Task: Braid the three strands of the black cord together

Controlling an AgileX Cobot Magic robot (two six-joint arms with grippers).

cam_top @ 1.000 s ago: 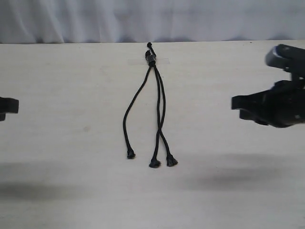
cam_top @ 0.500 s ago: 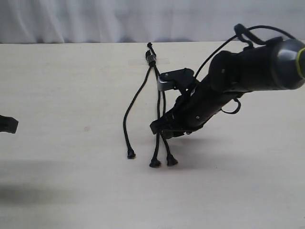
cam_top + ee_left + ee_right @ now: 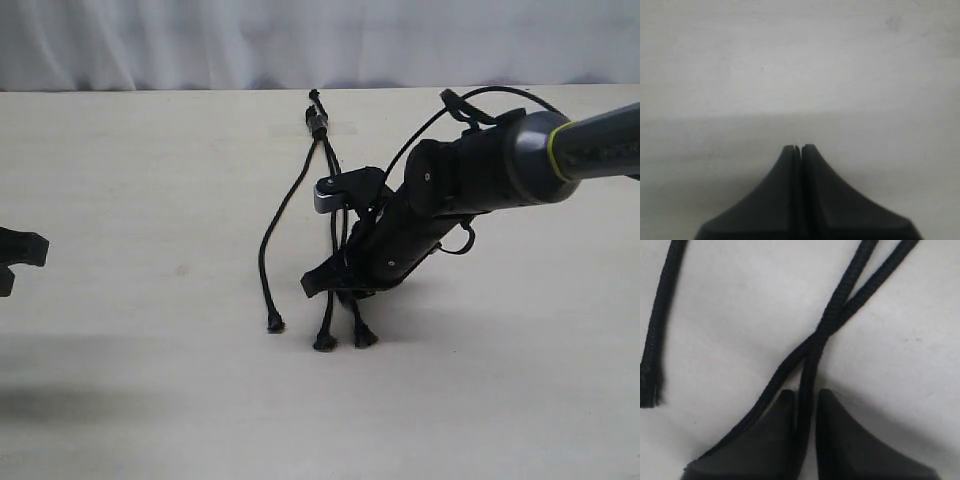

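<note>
The black cord (image 3: 318, 122) lies on the table with its knotted, banded end far from me. Its three strands run toward the front. The left strand (image 3: 268, 248) curves out alone, and its frayed end (image 3: 650, 390) shows in the right wrist view. The other two strands cross (image 3: 817, 337) just above my right gripper (image 3: 342, 290). That gripper (image 3: 807, 392) is down at the table, narrowly open. One strand (image 3: 812, 370) runs between its fingers with a thin gap on one side. The second strand (image 3: 765, 395) passes outside one finger. My left gripper (image 3: 800, 147) is shut and empty at the far left (image 3: 30, 247).
The pale tabletop (image 3: 150, 180) stretches round the cord. A strip of clear tape (image 3: 345, 128) holds the knotted end down. A grey curtain (image 3: 150, 40) hangs behind the far table edge. The right arm's own glossy cables (image 3: 480, 98) loop above its wrist.
My right arm has swung in from the right edge and come down over the two crossed strands. Its jaws opened and are now narrowing round one strand. The left gripper has barely moved.
</note>
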